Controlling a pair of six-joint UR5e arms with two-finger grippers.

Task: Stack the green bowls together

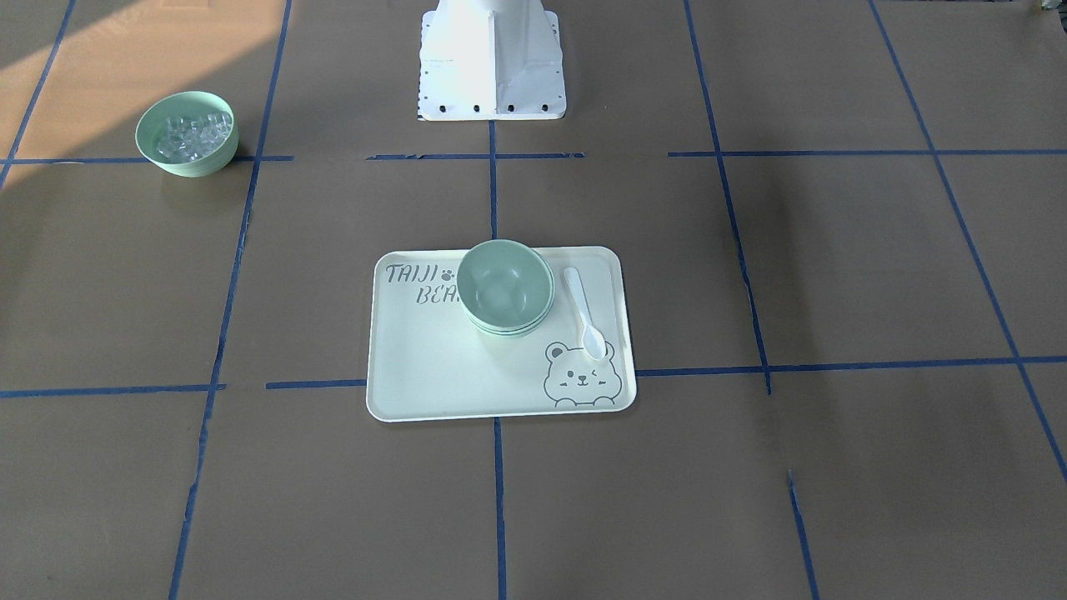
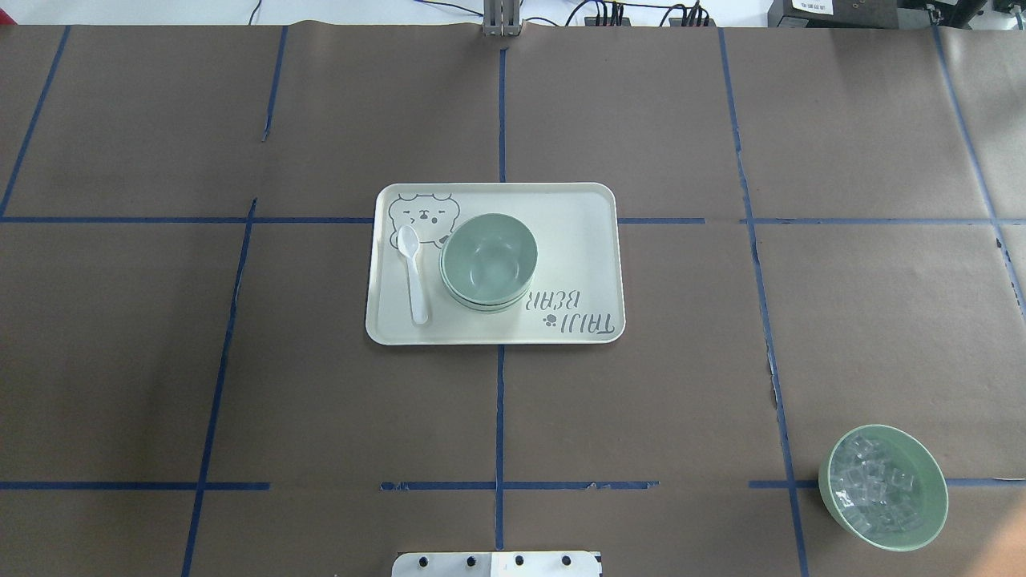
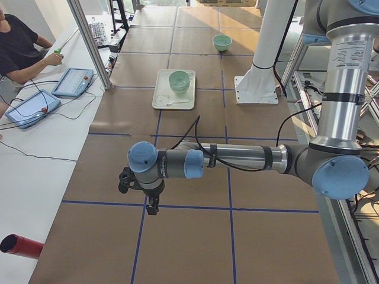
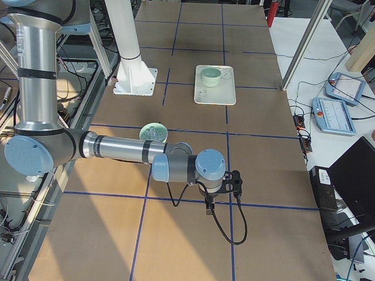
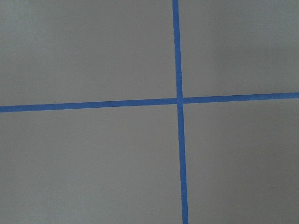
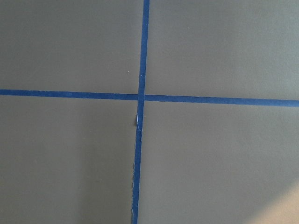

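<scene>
**A:** Start on the left. What are the left jaws doing?

**B:** The left arm [image 3: 177,164] hangs them well above bare desk [image 5: 84,51], with a blue tape cross [image 5: 179,100] beneath. Only the side camera shows them, so I cannot tell whether they are apart or together.

**A:** And the green bowls [image 2: 489,258]?

**B:** They are well apart from those jaws, roughly midway between the two pairs. They sit nested in one pile on the cream tray [image 2: 577,208], with a white spoon [image 2: 414,274] just beside them on the left-jaw side. To my eye the stacking looks finished.

**A:** How would they handle?

**B:** Likely light, stiff, smooth plastic, so slippery. I would pinch the rim, one finger inside the wall and one outside (a nested bowl may cling and lift with its neighbour).

**A:** Further right?

**B:** The bowl of clear cubes [image 2: 883,487] stands nearer the right jaws and is not part of the task. The right arm [image 4: 123,150] holds its jaws over another tape cross [image 6: 140,97], and again I cannot tell their state.
</scene>
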